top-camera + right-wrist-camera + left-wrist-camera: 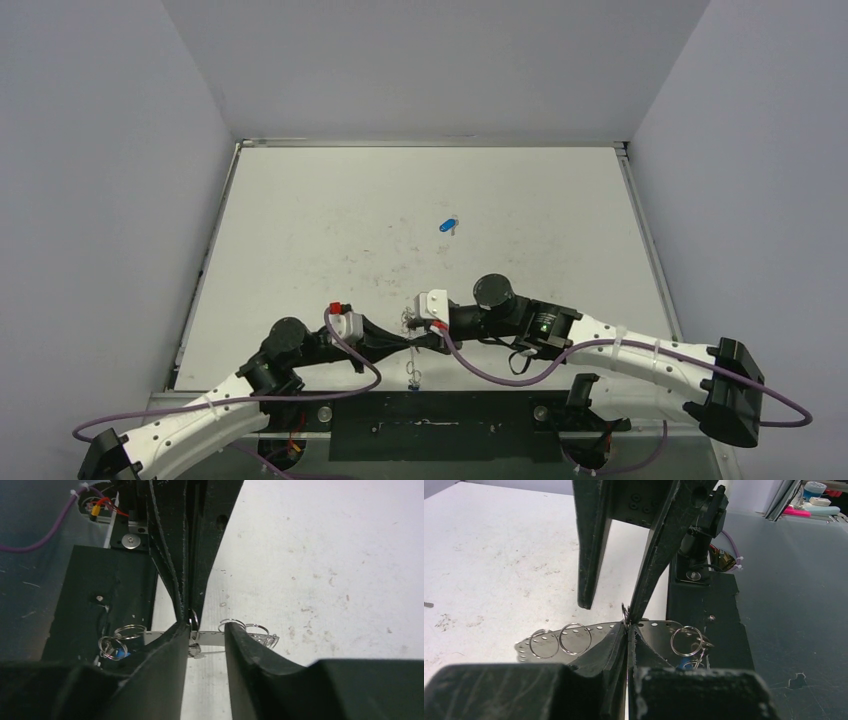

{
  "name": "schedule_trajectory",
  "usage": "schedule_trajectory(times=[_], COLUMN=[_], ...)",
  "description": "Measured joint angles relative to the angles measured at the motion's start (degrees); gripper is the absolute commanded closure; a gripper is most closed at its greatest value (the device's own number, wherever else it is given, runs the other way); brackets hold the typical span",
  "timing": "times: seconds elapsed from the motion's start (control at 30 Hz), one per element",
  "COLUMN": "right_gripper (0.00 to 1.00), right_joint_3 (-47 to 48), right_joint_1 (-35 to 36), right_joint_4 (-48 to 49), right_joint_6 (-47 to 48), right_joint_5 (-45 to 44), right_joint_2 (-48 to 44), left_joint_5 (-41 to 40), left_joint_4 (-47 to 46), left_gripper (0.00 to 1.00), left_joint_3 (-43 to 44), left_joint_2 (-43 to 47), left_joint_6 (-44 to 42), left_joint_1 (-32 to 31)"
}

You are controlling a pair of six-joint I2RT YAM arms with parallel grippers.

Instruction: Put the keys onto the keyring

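The left gripper [628, 635] is clenched on the keyring [656, 630], held over the surface [330, 220]. The right gripper [207, 635] straddles the keyring, released. Hold the keyring steady while the right closes on it, then let go with the left; the blue key [447, 225] lies well beyond it.

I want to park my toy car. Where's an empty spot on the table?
Bare table runs along the far edge and on both sides of the blue key. It's crowded at the near middle, where the left gripper and right gripper meet at the keyring.

Silver keyring [601, 630] dotted with holes; blue key [447, 225]; table [330, 220] white, maybe speckled
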State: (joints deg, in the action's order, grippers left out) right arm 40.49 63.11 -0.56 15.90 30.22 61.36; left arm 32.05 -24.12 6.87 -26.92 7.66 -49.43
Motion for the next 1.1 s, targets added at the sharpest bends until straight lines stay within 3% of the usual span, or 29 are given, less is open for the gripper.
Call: schedule_trajectory(times=[0.13, 0.37, 0.8, 1.1], right_gripper=[0.53, 0.61, 0.6, 0.87], right_joint_3=[-0.6, -2.0, -2.1, -2.1], right_joint_1=[-0.9, -1.9, -2.8, -3.1], right_joint_4=[0.2, 0.9, 2.4, 2.6], right_joint_6=[-0.3, -0.3, -1.8, -3.3], right_joint_5=[-0.1, 0.5, 4.9, 7.2], right_joint_2=[-1.7, -4.2, 0.3, 0.8], left_joint_5=[0.2, 0.2, 0.6, 0.8], left_joint_4=[-0.1, -0.1, -0.1, 0.0], left_gripper=[1.0, 1.0, 1.0, 1.0], left_joint_3=[0.0, 0.0, 0.0, 0.0], left_joint_2=[0.8, 1.1, 1.1, 1.0], left_joint_6=[0.0, 0.0, -0.3, -0.5], left_joint_1=[0.0, 0.0, -0.1, -0.1])
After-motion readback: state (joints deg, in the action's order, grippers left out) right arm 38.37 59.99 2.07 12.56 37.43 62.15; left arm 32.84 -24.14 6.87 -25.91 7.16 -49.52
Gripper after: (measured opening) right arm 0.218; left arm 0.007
